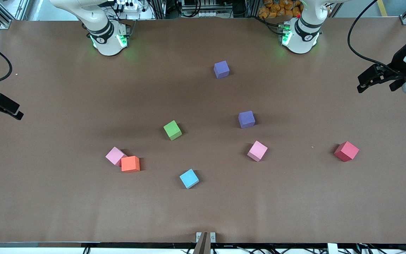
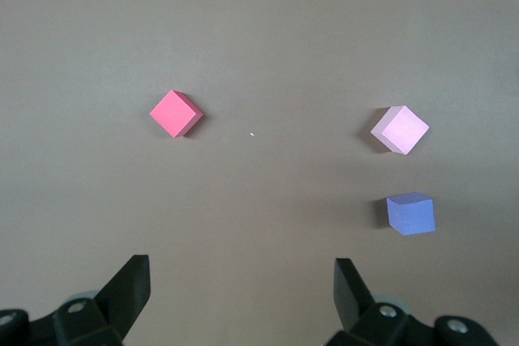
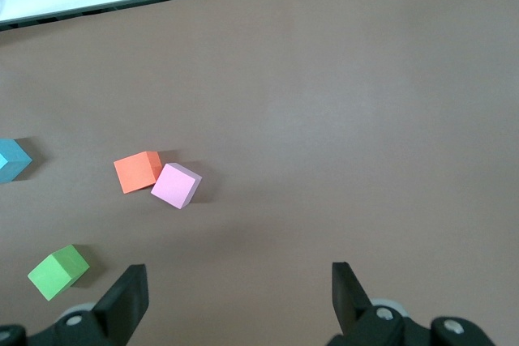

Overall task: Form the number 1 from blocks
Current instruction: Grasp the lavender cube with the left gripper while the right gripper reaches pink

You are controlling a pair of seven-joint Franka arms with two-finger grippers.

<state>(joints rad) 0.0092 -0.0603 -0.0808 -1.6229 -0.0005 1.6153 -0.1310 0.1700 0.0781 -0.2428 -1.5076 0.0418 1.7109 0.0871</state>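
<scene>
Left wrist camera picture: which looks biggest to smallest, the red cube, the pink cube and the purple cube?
1. Pink cube and red cube: about alike, too close to rank.
2. Purple cube: slightly smaller-looking.
The differences are slight, and angle or nearness to the camera may cause them.

Front camera high, faces arm bases; wrist cameras look down, sharing no cube.

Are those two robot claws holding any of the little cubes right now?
No. The left gripper and the right gripper are both open and empty, waiting at the table's ends.
</scene>
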